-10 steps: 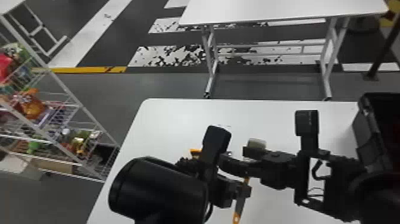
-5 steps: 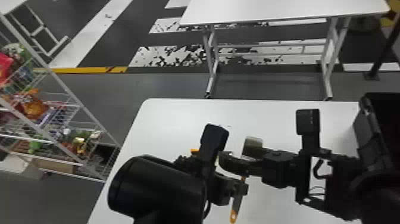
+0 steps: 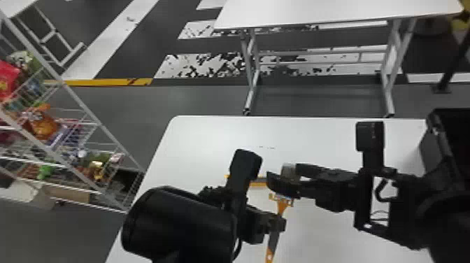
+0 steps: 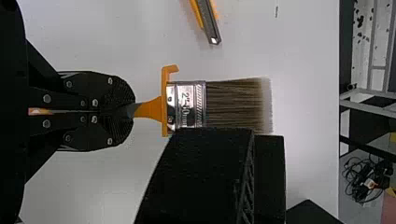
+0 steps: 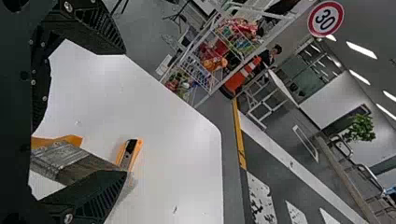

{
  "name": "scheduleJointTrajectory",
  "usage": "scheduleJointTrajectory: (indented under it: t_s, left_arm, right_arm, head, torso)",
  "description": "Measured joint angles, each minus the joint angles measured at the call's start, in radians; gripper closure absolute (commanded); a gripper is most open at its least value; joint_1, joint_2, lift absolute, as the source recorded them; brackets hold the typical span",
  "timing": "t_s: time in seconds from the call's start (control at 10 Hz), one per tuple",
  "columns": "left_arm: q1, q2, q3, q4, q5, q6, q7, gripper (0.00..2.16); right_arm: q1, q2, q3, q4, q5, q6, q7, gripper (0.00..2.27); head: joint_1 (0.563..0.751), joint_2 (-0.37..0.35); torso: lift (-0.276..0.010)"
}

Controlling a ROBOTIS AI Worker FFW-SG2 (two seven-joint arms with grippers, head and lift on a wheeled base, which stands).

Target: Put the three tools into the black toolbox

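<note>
Fingers: left fingers (image 4: 116, 128) were shut around the handle of the paintbrush (image 4: 238, 100); right fingers (image 5: 93, 193) stood well open, on either side of the head end. The brush sat much nearer one of them, and whether it touched I honestly couldn't tell, but they weren't clamped on it.
Table: plain white table (image 3: 209, 140), with both my arms working above it, so there was room to swap a tool between sides.
Toolbox: black toolbox (image 3: 433, 150), over on my right. That's why, imo, the brush was pointed toward my right side: the left had the tool, the right was closer to the box.
Paintbrush: up off the table, bristles away from my left palm. Holding it by the handle kept the metal band and bristles free for the other side to grab. Next step I figured was closing the right before loosening the left, or it could drop.
Knife: orange utility knife (image 5: 127, 156), flat on the tabletop, near the brush but in nobody's grip, waiting its turn, I reckoned.
</note>
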Motion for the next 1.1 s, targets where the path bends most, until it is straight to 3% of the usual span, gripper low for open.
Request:
scheduleJointTrajectory:
  t_s: [0.5, 1.1]
  left_arm:
    - [-0.011, 0.006, 0.029, -0.024, 0.005, 0.000, -0.047, 2.06]
    - [-0.055, 0.001, -0.014, -0.005, 0.015, 0.000, -0.044, 2.06]
  right_arm:
    - [-0.013, -0.001, -0.013, 0.063, 0.031, -0.058, 0.002, 0.08]
    - [-0.023, 0.006, -0.006, 0.095, 0.039, -0.098, 0.001, 0.08]
  head:
    - [0.695, 0.244]
    - [0.695, 0.213]
  torso:
    - [-0.051]
    - [-0.051]
